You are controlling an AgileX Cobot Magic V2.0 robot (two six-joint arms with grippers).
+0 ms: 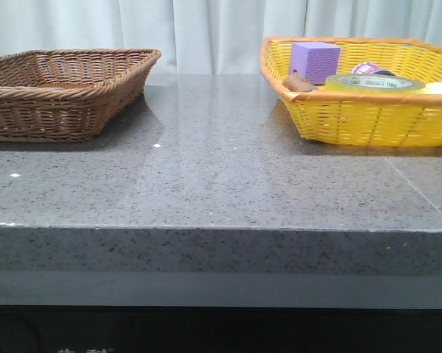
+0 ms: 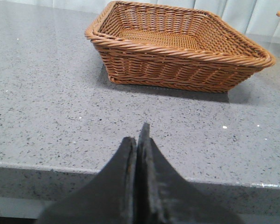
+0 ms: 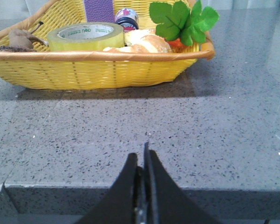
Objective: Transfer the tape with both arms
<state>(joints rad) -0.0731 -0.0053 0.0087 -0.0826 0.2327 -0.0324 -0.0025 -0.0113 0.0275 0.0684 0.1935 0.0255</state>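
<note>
You are seeing grey stone table (image 1: 206,169), curtain (image 1: 206,29) hanging behind. Tape (image 1: 373,82) lying in yellow basket (image 1: 368,121); brown basket (image 1: 59,95) sitting left, bare middle between. Left gripper (image 2: 138,140), right gripper (image 3: 143,156) both closed, holding nothing, sitting at near edge.

The tape (image 1: 374,82) is seen lying flat on its side, hole facing up, a wide roll of translucent yellow with a white core printed in green lettering. It's parked inside the yellow basket (image 1: 368,121) at about 2 o'clock on the table, tucked against the near rim.
</note>
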